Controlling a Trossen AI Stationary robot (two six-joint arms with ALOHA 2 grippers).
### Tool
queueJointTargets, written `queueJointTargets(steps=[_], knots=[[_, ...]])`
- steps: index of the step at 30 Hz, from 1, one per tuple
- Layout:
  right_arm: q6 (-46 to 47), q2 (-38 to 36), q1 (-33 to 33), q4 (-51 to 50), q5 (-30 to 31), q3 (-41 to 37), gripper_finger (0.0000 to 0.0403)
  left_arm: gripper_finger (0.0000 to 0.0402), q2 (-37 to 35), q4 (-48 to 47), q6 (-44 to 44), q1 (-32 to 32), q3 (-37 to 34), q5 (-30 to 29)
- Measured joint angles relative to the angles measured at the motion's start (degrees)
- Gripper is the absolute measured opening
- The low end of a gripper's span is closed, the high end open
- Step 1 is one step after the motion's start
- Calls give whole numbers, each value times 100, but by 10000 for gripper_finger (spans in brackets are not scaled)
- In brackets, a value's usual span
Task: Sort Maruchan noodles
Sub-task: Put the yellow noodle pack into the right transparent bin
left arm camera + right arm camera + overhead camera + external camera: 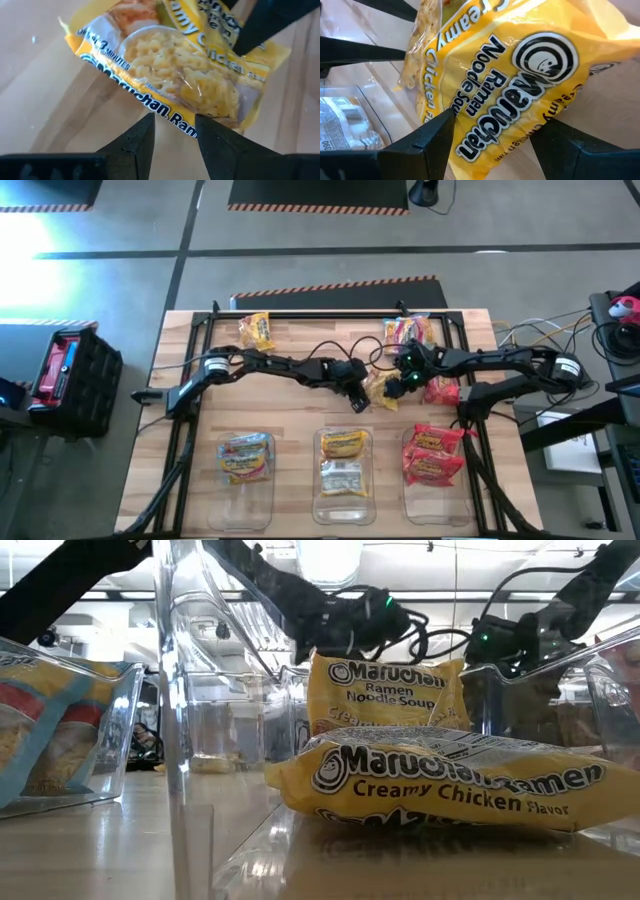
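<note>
The left gripper (174, 131) is closing and the right gripper (492, 137) stands part open at the Creamy Chicken packet (381, 387); light, crinkly, slippery, so pinch an edge seam.

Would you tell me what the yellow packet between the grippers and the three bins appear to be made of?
Yellow packet: thin glossy printed plastic film, judging by its crinkles and sheen. Bins: clear rigid plastic, likely moulded; the table's wood grain shows through their walls. Table: light wooden planks, matte.
</note>
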Motion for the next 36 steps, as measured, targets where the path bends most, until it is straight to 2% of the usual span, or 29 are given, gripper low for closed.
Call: queueJointTargets(steps=[6,11,21,26,32,36], knots=[[-116,7,0,5,101,0,231,119,-65,-592,768,-49,601,13],[-198,7,0,-2,111,0,231,116,-57,-455,1093,-49,870,-9],[-289,6,0,-11,107,0,231,116,-52,160,1129,-23,407,-245],[-299,6,0,-12,102,0,231,116,28,434,879,1,230,-266],[-306,-74,-4,-86,-149,-9,231,116,216,347,840,7,232,-289],[-299,-380,-2,-390,-146,-9,231,116,274,285,825,7,243,-292]])
